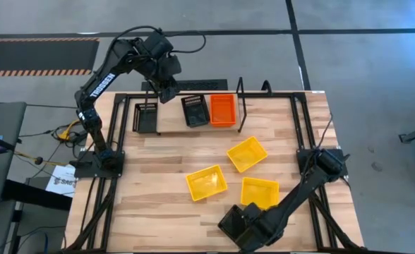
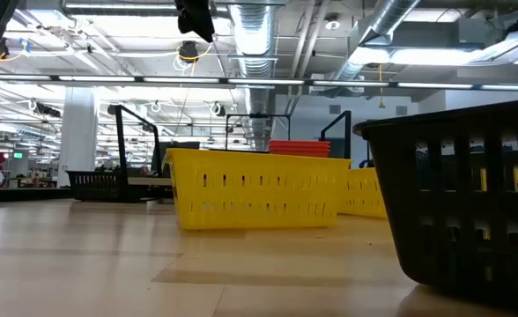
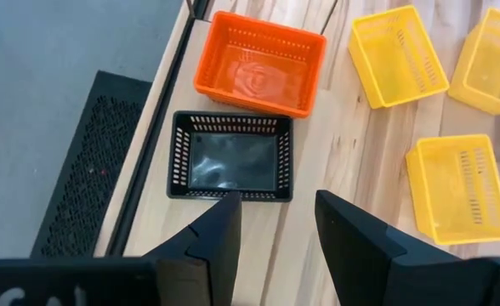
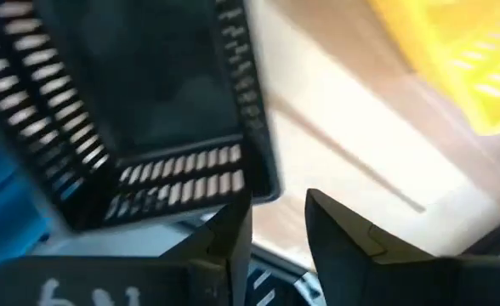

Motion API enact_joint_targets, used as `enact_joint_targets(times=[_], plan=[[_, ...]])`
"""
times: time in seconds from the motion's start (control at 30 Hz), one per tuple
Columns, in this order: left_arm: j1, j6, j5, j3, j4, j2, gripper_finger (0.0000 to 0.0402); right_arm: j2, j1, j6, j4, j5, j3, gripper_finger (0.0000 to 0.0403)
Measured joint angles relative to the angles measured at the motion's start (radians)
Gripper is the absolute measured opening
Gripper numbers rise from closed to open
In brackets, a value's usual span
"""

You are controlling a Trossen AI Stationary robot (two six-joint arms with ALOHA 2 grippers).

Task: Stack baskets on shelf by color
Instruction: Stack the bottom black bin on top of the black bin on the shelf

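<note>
The light wooden shelf [image 1: 172, 130] in its black wire frame runs along the far edge of the plank tabletop [image 1: 158, 169]. At its left end sits one black mesh-sided plastic basket [image 1: 145, 116]; farther right a second black mesh basket [image 1: 195, 110] stands just beside a red-orange mesh basket [image 1: 222, 110], which may be a stack, though that cannot be told from above. The left gripper [image 1: 166, 92] hangs above the shelf between the two black baskets, its fingers [image 3: 220, 238] parted by a moderate gap and holding nothing; its wrist view looks down on the second black basket and the red-orange one. On the tabletop, nearer than the shelf, three yellow mesh baskets lie apart: one to the left [image 1: 207, 183], one farther back [image 1: 247, 154], one to the right [image 1: 260, 192]. At the near edge the right gripper [image 1: 237, 224] sits low at a third black mesh basket [image 4: 131, 110], with its fingers [image 4: 233, 234] narrowly parted at that basket's wall; whether they grip it cannot be told.
</note>
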Motion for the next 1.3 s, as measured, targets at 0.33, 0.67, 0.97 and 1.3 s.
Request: enact_joint_targets(times=[0.33, 0.67, 0.97, 1.3], plan=[[-0.031, -0.027, -0.001, 0.0, -0.004, 0.0, 0.014, 0.025, 0.0, -0.047, 0.057, 0.064, 0.0, 0.0201], [-0.064, -0.037, -0.005, 0.0, -0.003, 0.0, 0.014, 0.067, 0.003, -0.097, 0.069, 0.097, -0.002, 0.0209], [-0.069, -0.04, -0.013, 0.0, -0.003, 0.0, 0.014, 0.067, -0.003, -0.082, 0.258, 0.111, -0.114, 0.019], [-0.069, -0.087, -0.055, 0.0, 0.004, 0.0, 0.014, 0.059, -0.047, -0.149, 0.281, 0.087, -0.116, 0.0015]])
